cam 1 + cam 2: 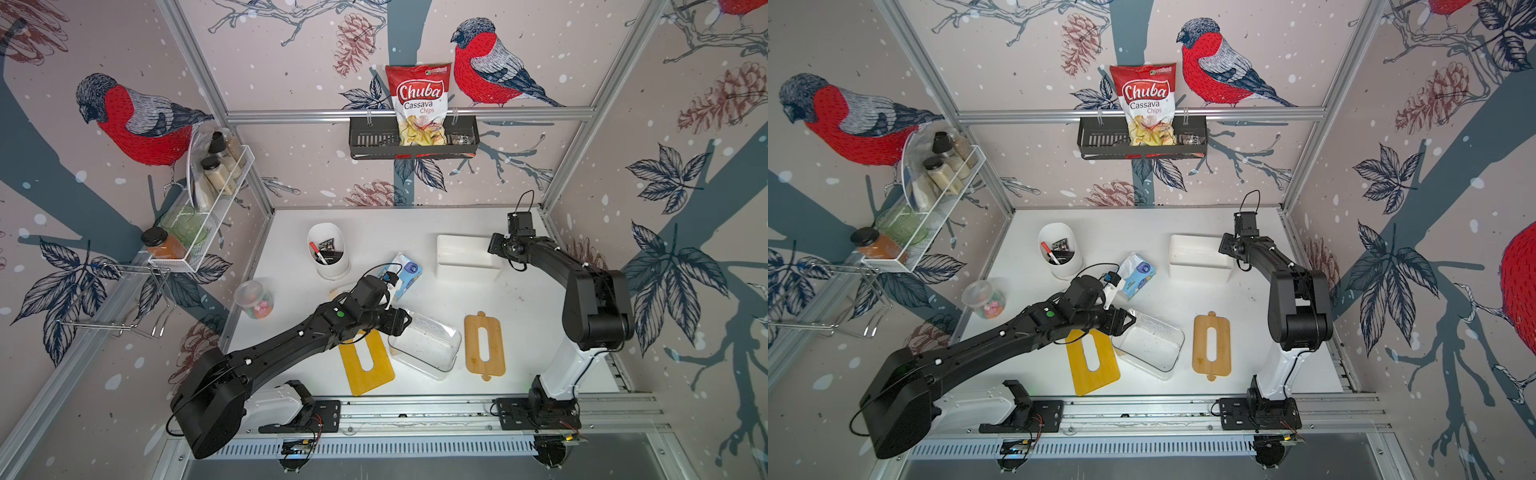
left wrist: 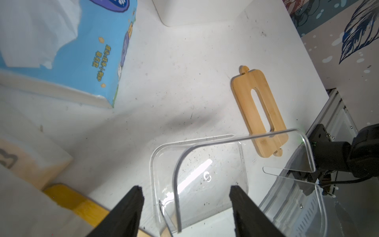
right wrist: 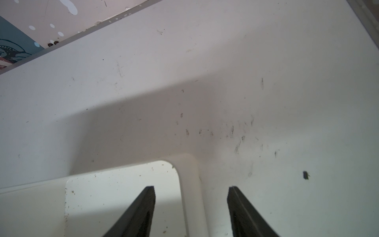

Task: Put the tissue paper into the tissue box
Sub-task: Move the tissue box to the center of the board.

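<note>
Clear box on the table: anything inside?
Nothing shows inside the clear box: only specks and the white table through its walls. In both top views the left gripper covers its corner nearest the tissue pack. The blue tissue pack lies outside it.

Reference: central tub [image 1: 432,353]. Tissue pack [image 1: 409,272] at 11 o'clock, rear box [image 1: 463,266] at 1 o'clock, slotted lid [image 1: 471,345] at 3 o'clock, pen holder [image 1: 332,270] at 10 o'clock.

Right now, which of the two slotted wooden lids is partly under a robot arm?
The darker yellow wooden lid: the left arm crosses its far end. The paler bamboo lid lies uncovered beyond the clear plastic box.
</note>
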{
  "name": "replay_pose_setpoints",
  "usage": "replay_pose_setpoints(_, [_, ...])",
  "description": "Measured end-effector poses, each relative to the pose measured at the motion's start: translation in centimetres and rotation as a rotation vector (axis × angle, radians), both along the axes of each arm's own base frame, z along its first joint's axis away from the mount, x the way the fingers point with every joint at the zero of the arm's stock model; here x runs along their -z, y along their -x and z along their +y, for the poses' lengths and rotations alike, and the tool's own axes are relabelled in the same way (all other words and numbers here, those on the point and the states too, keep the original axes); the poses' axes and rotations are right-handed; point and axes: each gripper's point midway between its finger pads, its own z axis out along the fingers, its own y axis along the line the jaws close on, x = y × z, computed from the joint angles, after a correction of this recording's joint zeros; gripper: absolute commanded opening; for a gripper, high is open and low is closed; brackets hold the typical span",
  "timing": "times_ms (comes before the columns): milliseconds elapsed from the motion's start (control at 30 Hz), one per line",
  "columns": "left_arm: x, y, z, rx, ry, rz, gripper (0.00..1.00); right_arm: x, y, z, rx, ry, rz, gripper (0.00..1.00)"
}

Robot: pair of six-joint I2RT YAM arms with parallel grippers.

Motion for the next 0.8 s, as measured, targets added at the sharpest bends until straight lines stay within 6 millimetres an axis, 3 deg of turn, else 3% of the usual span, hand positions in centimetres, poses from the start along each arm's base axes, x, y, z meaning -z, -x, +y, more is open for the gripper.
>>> replay_pose_setpoints(167, [2.1,-0.2,-0.1,-0.005,-0.056,0.034,0.29,-0.1,0.8,0.4,-0.012,-0.006,0.002,0.64])
replay_pose_setpoints(333, [3.1,-1.6,-1.0,-0.038,-0.073,0.040,0.15,-0.2,1.7,0.4,-0.016,-0.006,0.004,0.66])
replay_pose_setpoints(500, [3.4,-3.3,-1.5,-0.100,-0.082,0.028,0.06,-0.7,2.4,0.6,-0.021,-0.006,-0.007,0.67])
replay_pose_setpoints(800, [2.7,-10.0,-0.2,-0.307,-0.128,-0.055,0.04,-1.6,2.8,1.6,-0.044,-0.008,-0.023,0.68])
